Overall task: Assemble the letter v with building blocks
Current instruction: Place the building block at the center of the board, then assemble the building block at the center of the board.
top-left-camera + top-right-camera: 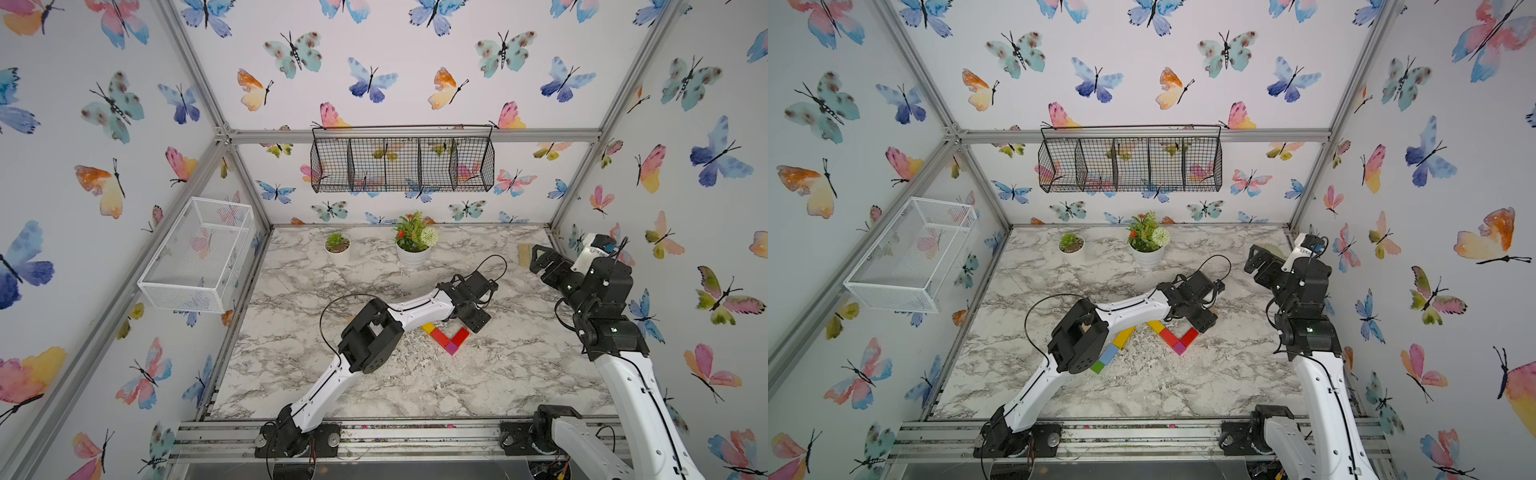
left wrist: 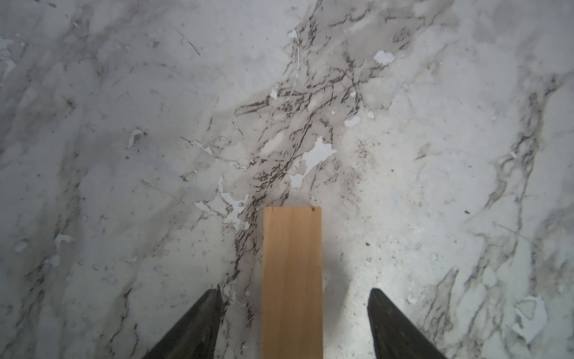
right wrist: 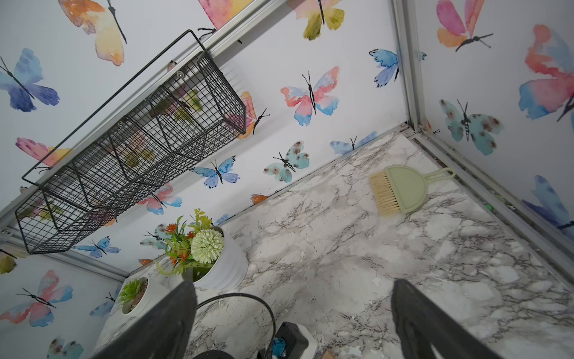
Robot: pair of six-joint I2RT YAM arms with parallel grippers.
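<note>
The letter v lies mid-table in both top views: a magenta cube (image 1: 451,348) at the tip, a red block (image 1: 440,337) and a yellow block (image 1: 428,328) on one arm, a red block (image 1: 460,336) on the other. My left gripper (image 1: 473,321) hovers low just past that second red block. In the left wrist view it (image 2: 295,290) is open, and a tan block (image 2: 292,279) lies flat on the marble between the fingers with a gap on each side. A yellow (image 1: 1124,337), light blue (image 1: 1108,354) and green (image 1: 1097,366) row lies beside the left arm. My right gripper (image 3: 293,283) is open and empty, raised at the back right.
Two white plant pots (image 1: 412,255) (image 1: 337,246) stand at the back. A green hand brush (image 3: 400,189) lies in the back right corner. A black wire basket (image 1: 402,164) hangs on the back wall, a white one (image 1: 199,257) on the left wall.
</note>
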